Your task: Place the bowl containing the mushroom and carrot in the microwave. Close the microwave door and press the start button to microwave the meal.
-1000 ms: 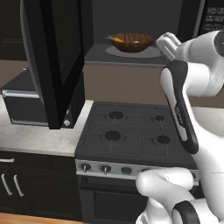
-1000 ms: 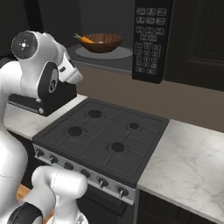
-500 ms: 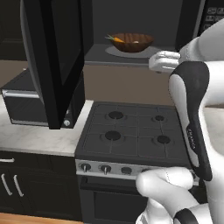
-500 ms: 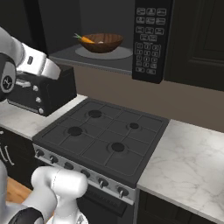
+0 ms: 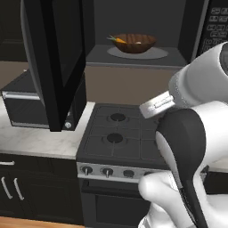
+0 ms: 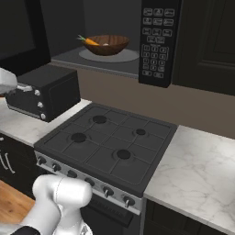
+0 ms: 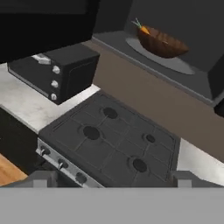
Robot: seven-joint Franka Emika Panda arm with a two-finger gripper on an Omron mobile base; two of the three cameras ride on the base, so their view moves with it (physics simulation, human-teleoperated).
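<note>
The bowl (image 5: 132,43) is already sitting inside the microwave (image 6: 114,57); the microwave door (image 5: 55,62) is hanging open, seemingly untouched. Jaw state: open.

A gas stove (image 7: 114,142) is seen centrally. Left of it, a black toaster oven (image 7: 57,72) is set. Above it, the wooden bowl (image 7: 162,43) with the carrot (image 7: 143,29) is seated on the grey turntable (image 7: 168,61).
</note>
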